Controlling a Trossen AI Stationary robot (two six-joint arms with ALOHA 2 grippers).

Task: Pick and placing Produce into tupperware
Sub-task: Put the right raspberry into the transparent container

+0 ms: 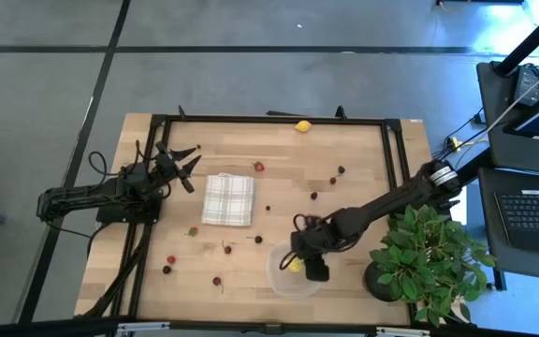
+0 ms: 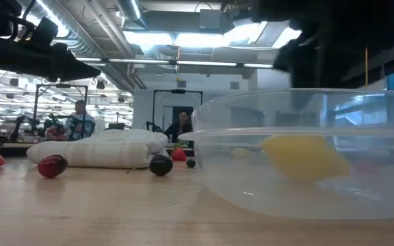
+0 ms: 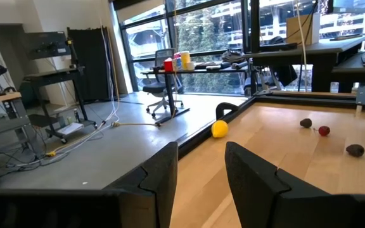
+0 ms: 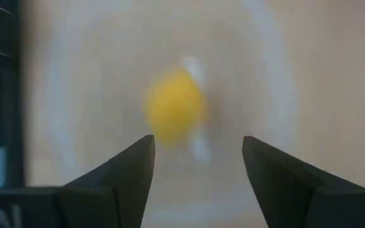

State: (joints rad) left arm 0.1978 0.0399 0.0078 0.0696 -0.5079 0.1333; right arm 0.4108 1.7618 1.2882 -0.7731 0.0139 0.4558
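One lemon [image 1: 294, 265] lies inside the tupperware [image 1: 279, 277], which sits at the bench [image 1: 363, 168] front edge, just beside the potted plant [image 1: 429, 253]. Our right pincer [image 1: 299, 259] hangs over the tupperware w/ fingers spread, nothing between them. A second lemon [image 1: 302, 125] rests at the far edge against the black frame [image 1: 269, 119]. Berries [image 1: 217, 280] are scattered front-left and mid-bench; open wood btwn them. Checked cloth [image 1: 227, 199] lies left of centre. Our left pincer [image 1: 187, 164] waits released above the left side, near the cloth, fingers apart.
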